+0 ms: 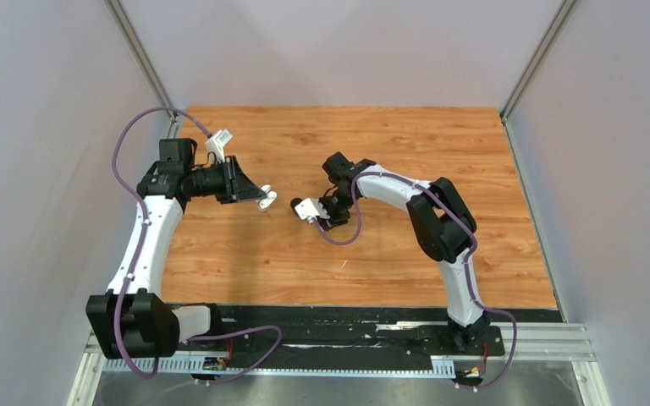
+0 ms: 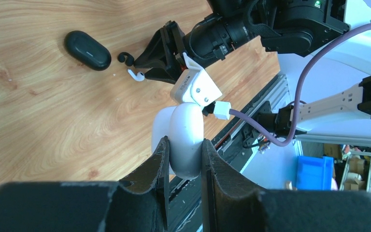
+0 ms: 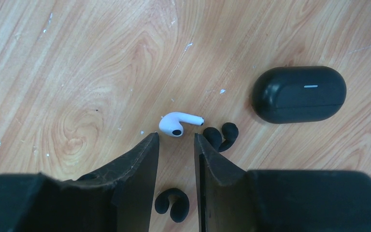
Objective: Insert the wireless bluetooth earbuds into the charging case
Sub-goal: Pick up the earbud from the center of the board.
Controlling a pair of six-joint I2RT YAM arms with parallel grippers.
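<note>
Right wrist view gives you the count on the table [image 3: 77, 72]: one white earbud [image 3: 178, 124], two black earbuds [image 3: 221, 136] [image 3: 170, 204] and one black case [image 3: 298, 94]. Your right gripper [image 3: 176, 139] has its jaws apart with nothing pinched between the tips. The white earbud lies on its side just past the fingertips, at 12 o'clock from the gap.

One of the black earbuds sits just beside the white one, at about 4 o'clock; you cannot tell whether they touch. The other lies on the wood at 6 o'clock from the white one, seen through the gap between the fingers. The black case has its lid shut and lies at 2 o'clock from the white earbud, apart from all three.

Left wrist view shows your left gripper [image 2: 184, 142] clamped on one white case [image 2: 186, 121], with a finger on each broad side, held up off the wood. You cannot tell whether that case is open. From above, it hangs at 9 o'clock from the right gripper, well clear of it.
</note>
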